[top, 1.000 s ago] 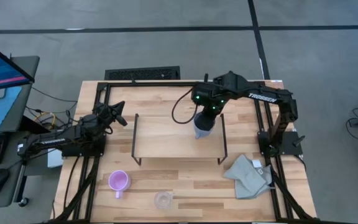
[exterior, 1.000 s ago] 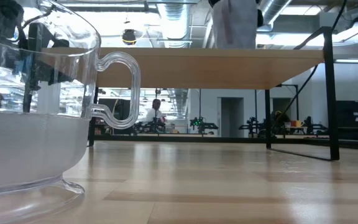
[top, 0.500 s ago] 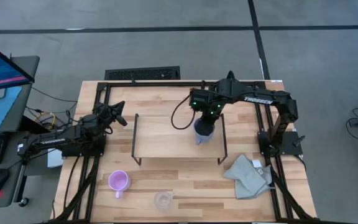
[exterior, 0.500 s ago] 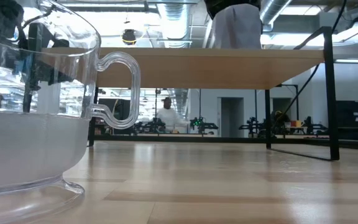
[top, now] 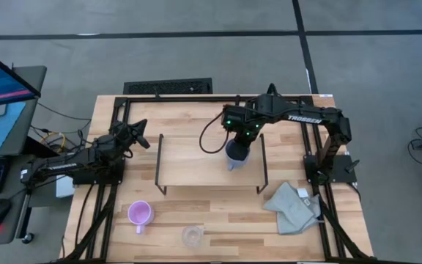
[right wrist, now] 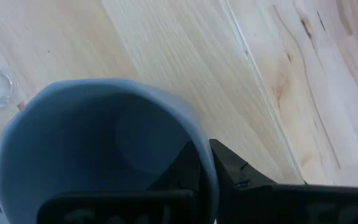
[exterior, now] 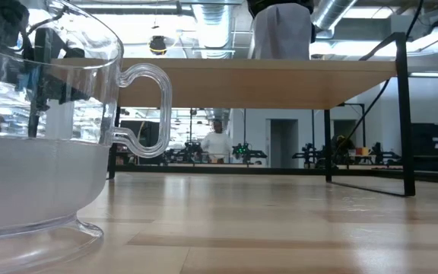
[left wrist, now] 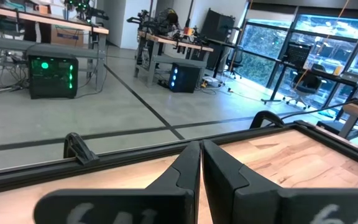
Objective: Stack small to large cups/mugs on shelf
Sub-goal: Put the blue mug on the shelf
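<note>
- Over the shelf's (top: 196, 158) right end, our right end effector (top: 238, 144) is clamped on the rim of the blue mug (top: 236, 155), one finger inside the wall and one outside, as the right wrist view shows (right wrist: 207, 171).
- We judge the step in hand to be placing this first, largest mug on the shelf. The low view shows its body (exterior: 282, 30) standing at the shelf top, though we cannot tell whether the base rests fully on the wood.
- Next, by our reading, the fingers should part and lift straight up off the rim without tipping the mug.
- The mug's long axis stands upright, mouth up; we cannot make out its handle.
- The pink mug (top: 140, 213) and the glass cup (top: 191, 235) wait on the tabletop (top: 218, 213) in front of the shelf, well apart from the blue mug, mouths up. The pink mug's handle points away from the shelf.
- Our left end effector (top: 139, 133) waits left of the shelf, fingers together (left wrist: 199, 177).
</note>
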Controlling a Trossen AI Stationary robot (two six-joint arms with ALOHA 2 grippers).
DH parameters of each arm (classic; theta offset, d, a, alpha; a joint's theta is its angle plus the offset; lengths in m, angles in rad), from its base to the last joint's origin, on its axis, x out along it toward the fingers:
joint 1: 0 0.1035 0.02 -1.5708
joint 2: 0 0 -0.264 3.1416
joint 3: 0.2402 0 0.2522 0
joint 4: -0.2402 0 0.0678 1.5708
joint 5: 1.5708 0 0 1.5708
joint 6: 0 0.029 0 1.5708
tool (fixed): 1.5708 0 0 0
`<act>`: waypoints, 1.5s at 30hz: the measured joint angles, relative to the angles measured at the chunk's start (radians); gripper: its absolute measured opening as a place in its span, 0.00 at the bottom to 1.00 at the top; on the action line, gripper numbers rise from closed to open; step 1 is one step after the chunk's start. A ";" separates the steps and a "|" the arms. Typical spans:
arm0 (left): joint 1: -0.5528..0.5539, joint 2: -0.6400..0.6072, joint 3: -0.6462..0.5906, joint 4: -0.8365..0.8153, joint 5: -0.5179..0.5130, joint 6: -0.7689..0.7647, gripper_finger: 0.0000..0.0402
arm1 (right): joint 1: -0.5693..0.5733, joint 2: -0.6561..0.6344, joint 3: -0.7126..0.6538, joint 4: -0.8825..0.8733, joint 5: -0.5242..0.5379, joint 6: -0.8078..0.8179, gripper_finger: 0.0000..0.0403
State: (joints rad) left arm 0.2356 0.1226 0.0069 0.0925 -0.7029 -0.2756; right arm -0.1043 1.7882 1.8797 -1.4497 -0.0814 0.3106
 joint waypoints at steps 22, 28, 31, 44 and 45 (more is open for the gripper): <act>0.000 0.000 0.000 0.000 0.000 0.004 0.02 | 0.000 0.000 0.000 0.023 0.030 0.053 0.07; 0.000 0.000 0.000 0.000 0.000 0.003 0.02 | 0.017 0.000 -0.011 0.029 0.027 0.042 0.07; 0.000 0.000 0.000 0.000 0.000 0.003 0.02 | 0.024 -0.006 -0.053 0.042 0.024 0.042 0.07; 0.000 0.000 0.000 0.000 0.000 0.003 0.02 | 0.037 -0.005 -0.080 0.112 0.002 0.039 0.11; 0.000 0.000 0.000 0.000 0.000 0.003 0.02 | 0.037 -0.004 -0.080 0.112 0.002 0.039 0.13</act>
State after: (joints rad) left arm 0.2356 0.1223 0.0067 0.0929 -0.7029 -0.2726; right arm -0.0669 1.7839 1.7993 -1.3380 -0.0799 0.3500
